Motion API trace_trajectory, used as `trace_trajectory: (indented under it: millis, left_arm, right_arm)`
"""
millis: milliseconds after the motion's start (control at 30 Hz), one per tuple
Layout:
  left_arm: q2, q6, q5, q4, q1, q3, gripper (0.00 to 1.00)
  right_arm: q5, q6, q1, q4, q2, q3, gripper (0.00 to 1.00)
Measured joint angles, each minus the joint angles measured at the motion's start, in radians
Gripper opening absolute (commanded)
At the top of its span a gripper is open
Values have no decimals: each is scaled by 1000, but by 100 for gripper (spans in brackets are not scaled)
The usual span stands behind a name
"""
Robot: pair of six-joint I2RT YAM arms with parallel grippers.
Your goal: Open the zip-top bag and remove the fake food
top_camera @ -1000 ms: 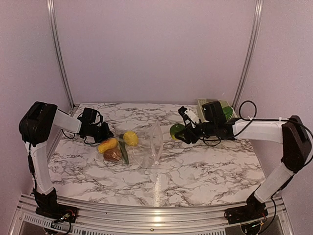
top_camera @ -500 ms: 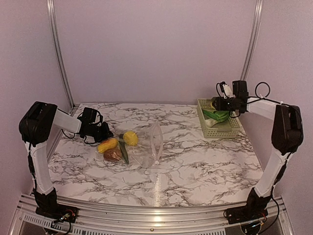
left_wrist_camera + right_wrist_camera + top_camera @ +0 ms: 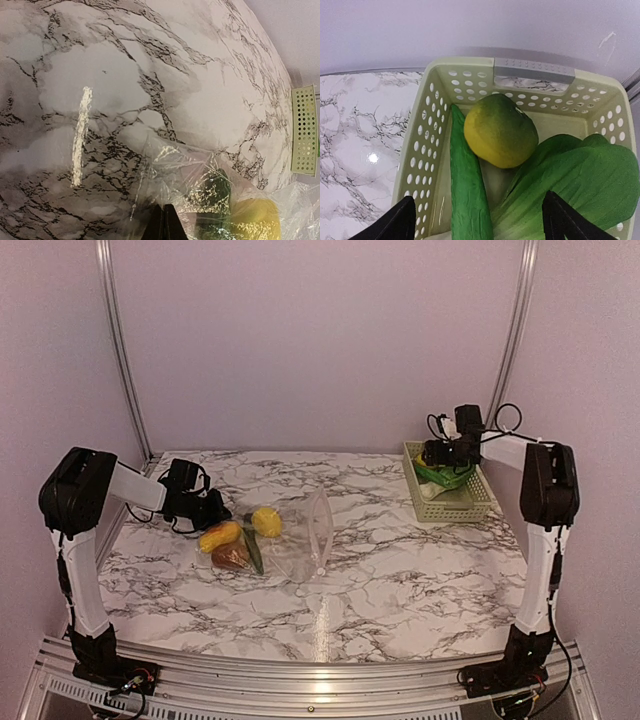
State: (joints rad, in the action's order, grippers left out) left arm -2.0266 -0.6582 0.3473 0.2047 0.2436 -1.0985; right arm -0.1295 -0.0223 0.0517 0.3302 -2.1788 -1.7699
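The clear zip-top bag [image 3: 303,538] lies crumpled mid-table. At its left end sit pieces of fake food: a yellow lemon [image 3: 266,522], a yellow-orange piece [image 3: 220,536], a brown piece [image 3: 231,556] and a green pod [image 3: 253,552]. My left gripper [image 3: 207,511] is shut, with the bag's film [image 3: 200,175] pinched at its fingertips [image 3: 170,226]; the lemon [image 3: 255,220] shows through the plastic. My right gripper [image 3: 480,225] hangs open above the green basket [image 3: 535,70]. In the basket lie a green-yellow ball [image 3: 501,131], a long green pod [image 3: 467,185] and a leafy green [image 3: 580,185].
The pale green basket [image 3: 470,508] stands at the back right, against the wall post. A pale scuff [image 3: 80,135] marks the marble top. The right arm [image 3: 540,480] stretches along the right side.
My right gripper carried the green ball from mid-table back to the basket and opened; the ball now lies in the basket. The left arm and the bag have not moved.
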Motion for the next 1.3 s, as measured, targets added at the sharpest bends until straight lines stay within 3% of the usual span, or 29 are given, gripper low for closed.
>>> trace_trajectory:
  millis: [100,333,567,867,1100,1300]
  left_arm:
    - [0,0,0,0,0,0,0]
    - [0,0,2,0,0,0,0]
    - [0,0,8,3,0,0,0]
    - [0,-12,12,31,0,17,0]
    - [2,-16,14,61,0,37,0]
    - [13,-31,19,81,0,62,0]
  right_arm:
    - [1,5,0,11,9,-15,83]
    - [-48,16,29,37,145,58,65]
    - [-193,-5,216,18,278,195,48]
    - [-411,-170,428,-31,261,330,32]
    - [-503,-292,499,-108,211,355,10]
    - [-536,-362,523,-161,147,370,6]
